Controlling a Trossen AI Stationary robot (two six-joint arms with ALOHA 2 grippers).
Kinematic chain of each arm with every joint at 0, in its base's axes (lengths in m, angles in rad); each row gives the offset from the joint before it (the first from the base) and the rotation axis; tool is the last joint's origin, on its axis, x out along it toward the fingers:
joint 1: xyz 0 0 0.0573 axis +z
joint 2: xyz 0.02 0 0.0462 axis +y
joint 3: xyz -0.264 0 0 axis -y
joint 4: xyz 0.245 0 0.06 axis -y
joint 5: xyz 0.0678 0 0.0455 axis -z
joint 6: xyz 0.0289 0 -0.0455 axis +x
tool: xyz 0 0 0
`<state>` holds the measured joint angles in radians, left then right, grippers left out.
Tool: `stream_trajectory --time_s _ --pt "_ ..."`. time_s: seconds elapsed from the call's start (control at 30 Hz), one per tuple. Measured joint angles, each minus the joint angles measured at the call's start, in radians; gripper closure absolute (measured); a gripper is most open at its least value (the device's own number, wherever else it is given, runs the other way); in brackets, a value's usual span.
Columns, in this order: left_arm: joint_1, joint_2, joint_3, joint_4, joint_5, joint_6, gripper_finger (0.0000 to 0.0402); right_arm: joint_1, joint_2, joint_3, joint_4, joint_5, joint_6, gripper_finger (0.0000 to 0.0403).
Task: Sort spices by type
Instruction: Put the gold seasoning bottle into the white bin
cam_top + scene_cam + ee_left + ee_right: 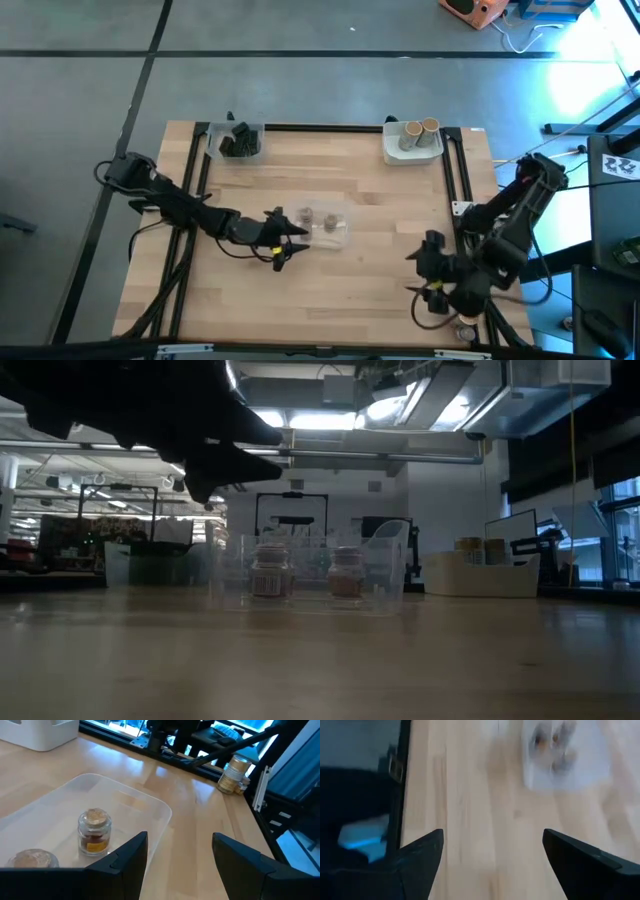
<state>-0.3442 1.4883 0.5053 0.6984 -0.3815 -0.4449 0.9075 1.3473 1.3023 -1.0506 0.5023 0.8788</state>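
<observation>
Two small grey-brown jars with round tops stand upright in a clear tray [340, 232] mid-table: one jar [93, 831], the other [29, 859]; the low view shows them side by side [270, 570] [346, 571]. My left gripper [291, 245] [180, 862] is open, just left of this tray and above the table, touching nothing. Two more jars stand near the table's near right corner [466, 326]. Tan cylinders [420, 130] stand in a white tray [400, 150] at the far right. Dark blocky containers [238, 142] lie in a clear tray at the far left. My right gripper [426, 260] [492, 862] is open over the table's right side, empty.
Black rails [458, 170] frame the wooden table [330, 300]. My right arm [510, 215] stands over the right rail, close to the two corner jars. Bare wood lies between the trays and along the near edge.
</observation>
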Motion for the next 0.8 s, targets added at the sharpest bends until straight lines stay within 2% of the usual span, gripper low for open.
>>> stream_trajectory --time_s 0.13,0.37,0.57,0.8 --pt "-0.024 0.0 0.0 0.003 -0.039 -0.017 0.0196 0.045 0.055 0.048 -0.136 -0.138 0.201 0.0063" --pt "-0.031 0.0 0.0 0.006 -0.068 -0.031 0.0196 0.129 0.11 0.048 -0.247 -0.354 0.484 0.0063" --pt "-0.031 0.0 0.001 0.047 -0.076 0.005 0.0196 0.202 0.142 0.048 -0.269 -0.464 0.647 0.0063" --pt "-0.028 0.0 0.002 0.072 -0.077 0.027 0.0196 0.287 0.19 0.048 -0.257 -0.522 0.771 0.0063"
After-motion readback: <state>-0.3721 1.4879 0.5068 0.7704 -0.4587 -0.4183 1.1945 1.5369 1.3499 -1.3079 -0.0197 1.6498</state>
